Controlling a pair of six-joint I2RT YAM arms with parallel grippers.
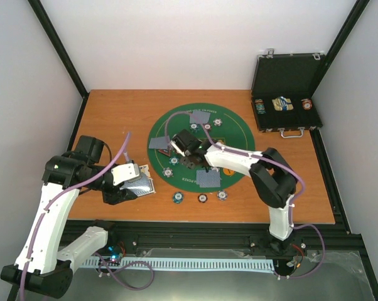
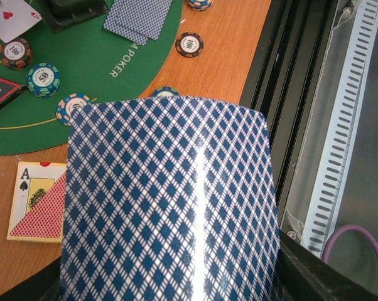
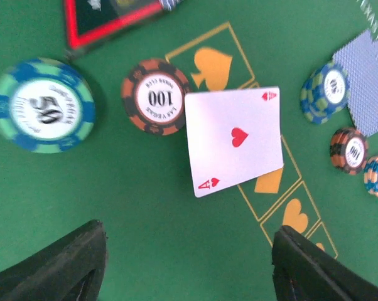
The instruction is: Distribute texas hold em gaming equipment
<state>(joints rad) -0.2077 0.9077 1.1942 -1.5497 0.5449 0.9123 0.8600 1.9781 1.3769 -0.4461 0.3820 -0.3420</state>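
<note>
1. Deck of blue-checked cards sits pinched in the left gripper, above the table by its near left edge. That pinch should stay firm and level so no card fans out.
2. Chips, 3 in a row, lie on the wood just off the near rim of the green mat.
3. Right gripper hangs over the mat's middle, its 2 fingers spread, holding nothing.
4. Ace of hearts lies face up just beyond those fingers, 1 corner meeting an orange chip.
5. Dealing looks partway done. The right arm should lift straight up, so neither finger drags the ace.
6. Black case stands open at the far right corner.
</note>
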